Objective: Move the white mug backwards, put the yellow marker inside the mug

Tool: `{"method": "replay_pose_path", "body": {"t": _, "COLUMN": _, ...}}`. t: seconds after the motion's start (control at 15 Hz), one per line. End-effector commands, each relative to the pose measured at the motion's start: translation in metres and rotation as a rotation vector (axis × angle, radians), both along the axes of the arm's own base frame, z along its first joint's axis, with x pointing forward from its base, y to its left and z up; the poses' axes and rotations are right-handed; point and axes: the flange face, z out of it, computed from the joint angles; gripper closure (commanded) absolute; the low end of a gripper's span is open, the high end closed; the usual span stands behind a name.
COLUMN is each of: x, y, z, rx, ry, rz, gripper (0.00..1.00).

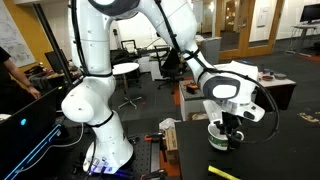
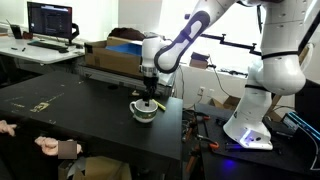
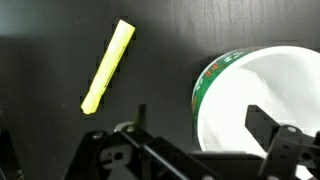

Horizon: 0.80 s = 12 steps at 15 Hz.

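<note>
Glossy white arm (image 2: 268, 68), black claw (image 2: 146, 104)

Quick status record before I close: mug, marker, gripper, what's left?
mug: white mug upright on the black table, nothing seen inside
marker: yellow marker lying flat on the table, beside the mug, not touching it
grasp: gripper open, fingers straddling the mug's wall, one inside, one outside
left to do: marker not yet in the mug

Both exterior views are facing the flat black surface (image 2: 80, 115) from mid-distance on opposing sides, sharing the squat white mug (image 2: 145, 112). The wrist view is looking straight down, close above the mug.
</note>
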Motion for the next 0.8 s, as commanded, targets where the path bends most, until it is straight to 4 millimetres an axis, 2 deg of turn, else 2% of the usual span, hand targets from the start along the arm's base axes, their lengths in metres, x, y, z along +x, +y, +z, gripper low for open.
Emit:
{"method": "replay_pose_path", "body": {"t": 0.0, "x": -0.0009, "y": 0.0037, "z": 0.0023, "rx": -0.008, "ry": 0.002, "rz": 0.003, "gripper": 0.0}}
{"method": "replay_pose_path", "body": {"t": 0.27, "x": -0.0021, "y": 0.0063, "z": 0.0024, "rx": -0.008, "ry": 0.002, "rz": 0.007, "gripper": 0.0}}
{"method": "replay_pose_path", "body": {"t": 0.53, "x": -0.0002, "y": 0.0023, "z": 0.0045, "rx": -0.006, "ry": 0.002, "rz": 0.005, "gripper": 0.42}}
{"method": "replay_pose_path", "body": {"t": 0.73, "x": -0.0003, "y": 0.0025, "z": 0.0042, "rx": -0.006, "ry": 0.001, "rz": 0.005, "gripper": 0.63}}
